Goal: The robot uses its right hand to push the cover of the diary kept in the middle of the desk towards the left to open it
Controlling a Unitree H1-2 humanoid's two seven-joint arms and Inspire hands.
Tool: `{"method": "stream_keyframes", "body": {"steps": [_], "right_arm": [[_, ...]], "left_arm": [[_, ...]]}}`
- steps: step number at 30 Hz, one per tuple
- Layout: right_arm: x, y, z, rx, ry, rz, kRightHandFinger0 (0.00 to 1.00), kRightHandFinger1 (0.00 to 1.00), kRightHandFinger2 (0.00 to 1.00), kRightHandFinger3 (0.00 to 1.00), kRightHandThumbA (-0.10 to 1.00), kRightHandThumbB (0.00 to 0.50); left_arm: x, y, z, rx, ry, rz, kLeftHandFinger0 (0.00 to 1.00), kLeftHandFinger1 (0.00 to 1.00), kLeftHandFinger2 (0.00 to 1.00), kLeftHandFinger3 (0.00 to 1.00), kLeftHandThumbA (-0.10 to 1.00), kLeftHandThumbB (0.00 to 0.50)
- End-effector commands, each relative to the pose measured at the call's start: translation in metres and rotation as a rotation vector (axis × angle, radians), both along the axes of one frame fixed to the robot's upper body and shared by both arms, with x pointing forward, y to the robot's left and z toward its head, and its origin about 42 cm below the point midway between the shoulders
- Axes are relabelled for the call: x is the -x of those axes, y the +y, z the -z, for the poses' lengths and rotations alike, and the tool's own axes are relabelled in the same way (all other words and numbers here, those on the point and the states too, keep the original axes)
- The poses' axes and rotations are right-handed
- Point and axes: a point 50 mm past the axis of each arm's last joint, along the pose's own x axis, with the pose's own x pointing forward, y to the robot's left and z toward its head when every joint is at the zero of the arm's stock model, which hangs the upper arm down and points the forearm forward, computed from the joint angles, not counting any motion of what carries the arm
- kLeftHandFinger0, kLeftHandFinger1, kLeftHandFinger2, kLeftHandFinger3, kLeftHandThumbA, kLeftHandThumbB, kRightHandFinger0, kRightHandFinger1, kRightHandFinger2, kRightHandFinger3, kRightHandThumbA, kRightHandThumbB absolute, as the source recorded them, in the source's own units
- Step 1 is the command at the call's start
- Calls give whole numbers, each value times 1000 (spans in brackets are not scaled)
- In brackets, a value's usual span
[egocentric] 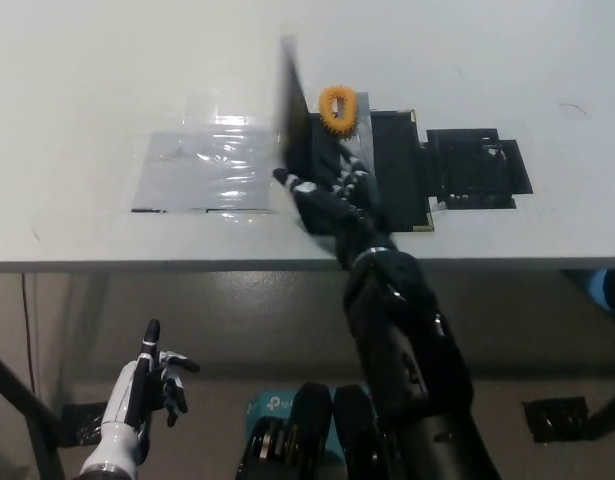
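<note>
Fingers (305, 189) of the black right hand (332, 205) are spread apart and hold nothing. They press flat against the inside of the diary cover (290, 105). The cover stands almost straight up, so we see it nearly edge-on. The diary (392, 165) lies in the middle of the counter (87, 80), close to the front edge. Its dark inside is showing to the right of the cover. A small orange ring (337, 108) sits near the top of the diary, by the cover's fold.

To the left of the cover is a shiny clear sheet (207, 170) stuck flat on the counter. A black patch (477, 165) lies on the counter just right of the diary.

The white left hand (147, 385) rests low down, below the counter, at the left. Its fingers are apart and it holds nothing.

The cover looks about half way open. To do this step well, the hand should push gently to the left until the cover tips past the top and falls onto the clear sheet. The push should stay low and flat on the cover, so the diary does not slide. If the hand lets go too soon, the cover may fall back shut. The hand should also stay clear of the orange ring.
</note>
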Motion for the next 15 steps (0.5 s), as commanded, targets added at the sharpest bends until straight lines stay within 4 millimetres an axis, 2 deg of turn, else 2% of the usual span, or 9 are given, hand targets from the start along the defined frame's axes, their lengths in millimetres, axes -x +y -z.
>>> {"method": "stream_keyframes", "body": {"steps": [1, 6, 7, 9, 11, 12, 13, 14, 15], "right_arm": [[-7, 21, -30, 127, -155, -95, 856, 917, 946, 972, 1000, 158], [-11, 16, -27, 318, -243, -130, 894, 949, 988, 1000, 1000, 162], [-11, 15, -23, 374, -264, -150, 940, 1000, 1000, 1000, 1000, 168], [-11, 8, -13, 591, -348, -196, 1000, 1000, 1000, 1000, 1000, 186], [-10, 1, -6, 701, -377, -212, 1000, 1000, 1000, 1000, 1000, 211], [-10, -2, -4, 732, -392, -220, 820, 859, 857, 1000, 1000, 215], [-11, -6, -1, 779, -414, -234, 642, 801, 843, 1000, 1000, 216], [-14, -14, -3, 843, -438, -234, 42, 178, 346, 1000, 1000, 205], [-16, -18, -4, 882, -449, -232, 2, 18, 203, 1000, 1000, 182]], "left_arm": [[-5, 0, -9, -11, -52, 29, 125, 182, 129, 328, 1000, 500], [-11, -2, -16, -32, -62, 39, 160, 208, 146, 321, 1000, 500], [-11, -2, -15, -29, -65, 39, 164, 207, 148, 322, 1000, 500], [-12, -4, -17, -31, -67, 47, 139, 196, 148, 327, 1000, 500], [-14, -4, -18, -25, -62, 46, 123, 173, 123, 314, 1000, 500], [-14, -4, -19, -26, -64, 48, 116, 163, 110, 297, 1000, 500], [-14, -4, -19, -25, -66, 49, 113, 160, 107, 292, 1000, 500], [-15, -4, -21, -20, -60, 40, 103, 147, 92, 274, 1000, 500], [-15, -4, -21, -24, -60, 41, 101, 143, 90, 272, 1000, 500]]}}
